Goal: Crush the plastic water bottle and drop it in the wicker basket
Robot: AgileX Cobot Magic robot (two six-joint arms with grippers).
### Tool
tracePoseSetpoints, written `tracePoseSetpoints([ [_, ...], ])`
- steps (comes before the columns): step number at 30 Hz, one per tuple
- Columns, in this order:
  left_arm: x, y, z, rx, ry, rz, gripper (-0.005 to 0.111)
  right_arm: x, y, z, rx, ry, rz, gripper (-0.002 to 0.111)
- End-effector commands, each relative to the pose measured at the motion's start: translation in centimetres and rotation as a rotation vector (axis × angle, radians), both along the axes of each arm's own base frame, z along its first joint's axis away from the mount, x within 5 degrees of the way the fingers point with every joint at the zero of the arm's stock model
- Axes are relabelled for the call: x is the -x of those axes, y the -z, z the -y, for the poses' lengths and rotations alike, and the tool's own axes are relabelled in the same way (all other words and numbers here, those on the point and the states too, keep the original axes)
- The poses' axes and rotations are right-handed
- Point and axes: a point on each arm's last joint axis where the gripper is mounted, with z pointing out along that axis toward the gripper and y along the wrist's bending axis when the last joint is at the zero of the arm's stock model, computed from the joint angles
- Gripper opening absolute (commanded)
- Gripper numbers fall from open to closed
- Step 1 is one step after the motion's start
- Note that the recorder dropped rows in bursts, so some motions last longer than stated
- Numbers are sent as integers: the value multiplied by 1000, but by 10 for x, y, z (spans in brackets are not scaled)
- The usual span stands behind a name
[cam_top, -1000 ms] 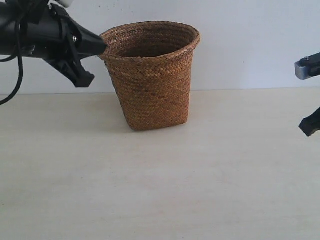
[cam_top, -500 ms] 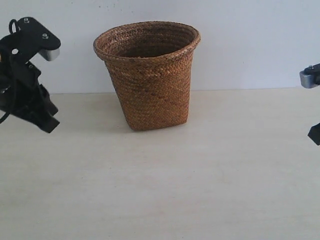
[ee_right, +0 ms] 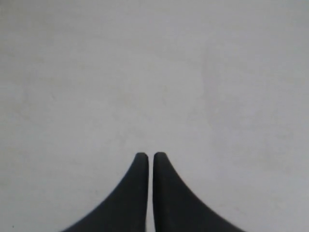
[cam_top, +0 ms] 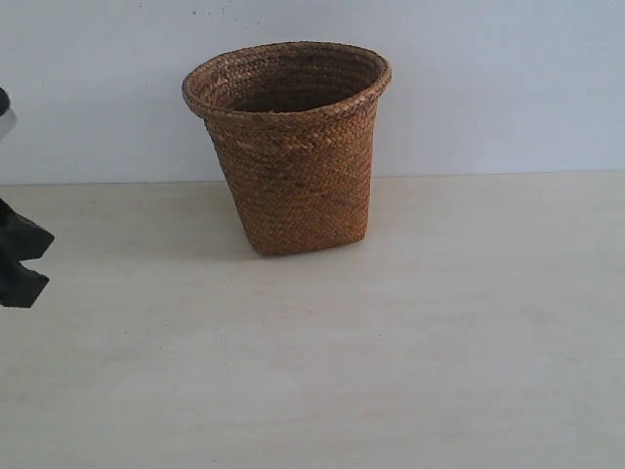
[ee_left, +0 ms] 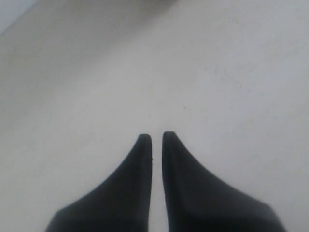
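The brown wicker basket stands upright at the back middle of the pale table. The plastic water bottle shows in no view; the basket's inside is hidden from here. My left gripper sits at the far left edge of the exterior view, well clear of the basket. In the left wrist view the left gripper is shut with nothing between its black fingers, over bare table. The right gripper is also shut and empty above bare table, and is out of the exterior view.
A white wall rises behind the basket. The pale tabletop stretches in front of and to both sides of the basket.
The left arm has swung away from the basket's rim, down and out to the far left edge. The right arm has withdrawn out of the exterior view on the right.
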Motion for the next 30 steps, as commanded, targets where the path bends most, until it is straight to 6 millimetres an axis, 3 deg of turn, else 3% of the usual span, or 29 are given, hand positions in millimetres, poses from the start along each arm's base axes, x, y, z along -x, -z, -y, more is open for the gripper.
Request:
tracePoseSetpoints([
  [1,15,-11,-4,111,-32,125,4,33,-4,0,-73,10,182,0],
  [7,42,-13,-14,168,-50,182,4,77,3,3,-86,-8,395,0],
  [13,78,-3,-26,258,-40,336,4,104,10,4,-120,-16,576,0],
  [24,128,24,-44,368,-26,554,4,139,21,4,-241,-2,818,0],
  [30,145,25,-50,434,-42,606,4,148,28,4,-295,7,866,0],
])
